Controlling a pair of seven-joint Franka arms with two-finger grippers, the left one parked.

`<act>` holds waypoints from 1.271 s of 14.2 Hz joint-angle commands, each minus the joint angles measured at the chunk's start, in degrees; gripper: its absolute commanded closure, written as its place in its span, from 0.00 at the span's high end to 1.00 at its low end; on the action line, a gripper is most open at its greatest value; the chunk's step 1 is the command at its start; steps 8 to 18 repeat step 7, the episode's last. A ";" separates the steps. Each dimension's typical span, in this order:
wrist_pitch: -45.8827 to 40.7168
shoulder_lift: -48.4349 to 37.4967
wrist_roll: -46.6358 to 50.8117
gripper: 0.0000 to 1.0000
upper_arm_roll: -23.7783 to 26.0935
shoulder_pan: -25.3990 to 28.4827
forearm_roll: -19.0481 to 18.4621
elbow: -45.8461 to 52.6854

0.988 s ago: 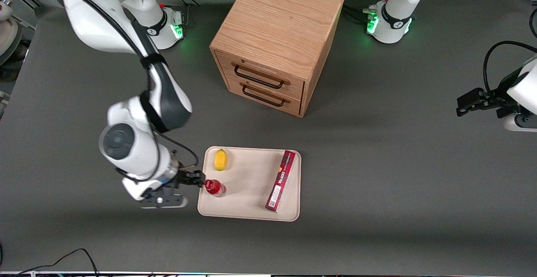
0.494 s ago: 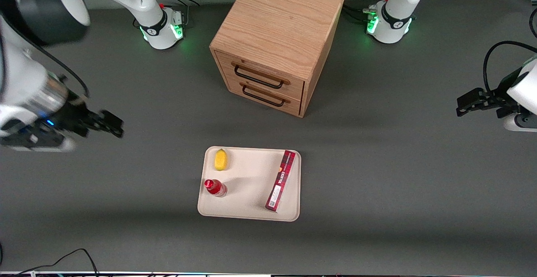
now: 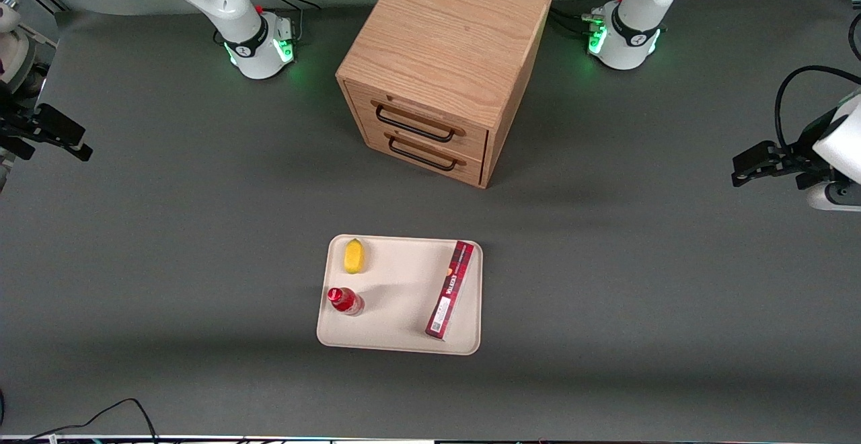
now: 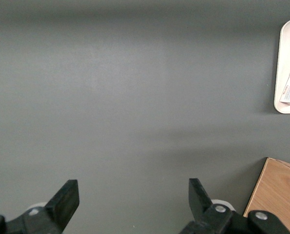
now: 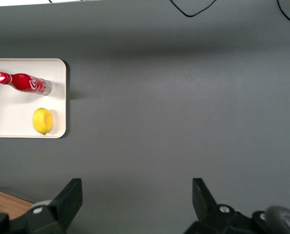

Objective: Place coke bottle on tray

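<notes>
The right arm's black two-finger gripper (image 5: 137,204) hangs over the dark grey tabletop (image 5: 183,107), fingers (image 5: 69,200) spread wide with nothing between them. Well apart from it, the cream-beige round-cornered tray (image 5: 61,97) carries the slim red coke bottle (image 5: 24,83), with a yellow lemon (image 5: 42,121) just beside it.

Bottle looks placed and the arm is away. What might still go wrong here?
The coke bottle stands upright close to the rim of the tray, so a bump might topple it off the tray. The lemon beside it may roll into it. The gripper, open at the working arm's end of the table, poses little risk.
</notes>
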 commanded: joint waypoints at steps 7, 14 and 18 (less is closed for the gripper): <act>-1.63 1.63 0.69 1.00 0.49 0.59 0.29 2.27; -1.63 1.63 0.69 1.00 0.49 0.59 0.29 2.27; -1.63 1.63 0.69 1.00 0.49 0.59 0.29 2.27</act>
